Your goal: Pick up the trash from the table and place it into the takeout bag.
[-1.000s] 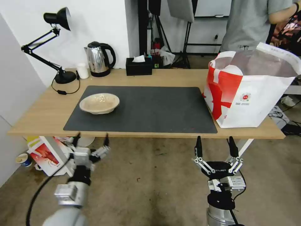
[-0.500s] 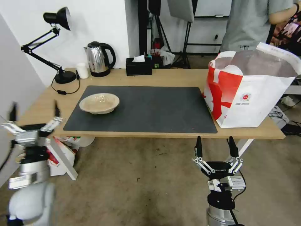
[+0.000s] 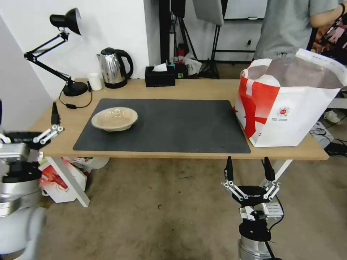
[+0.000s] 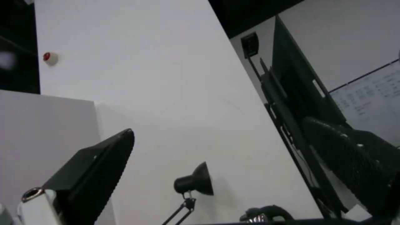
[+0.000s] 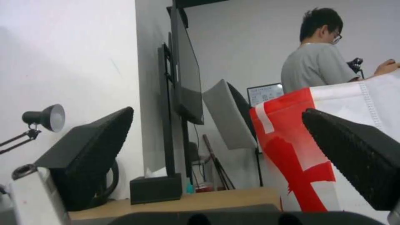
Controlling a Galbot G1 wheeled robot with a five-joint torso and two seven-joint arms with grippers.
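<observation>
Head view: a shallow tan pulp bowl is being seen on the left part of the dark grey mat, on the long light-wood table. It is not being touched by anything. The big white takeout bag w/ red bands is being seen upright at the table's right end, top open, silver lining showing. At the back edge a black desk lamp, a steel kettle, a small white cup & a black tissue box are being seen. The left gripper is being held at the far left, just by the table's left end, well apart from the bowl; its fingers are being held wide apart, nothing in them. The right gripper is being held low in front of the table's near edge, below the bag's side, fingers spread, nothing in them.

Left wrist view: two black fingers are being seen far apart, w/ a white wall and the lamp between them.

Right wrist view: two black fingers are being seen far apart. Past them the bag's red & white side and the tissue box on the table are being seen.
</observation>
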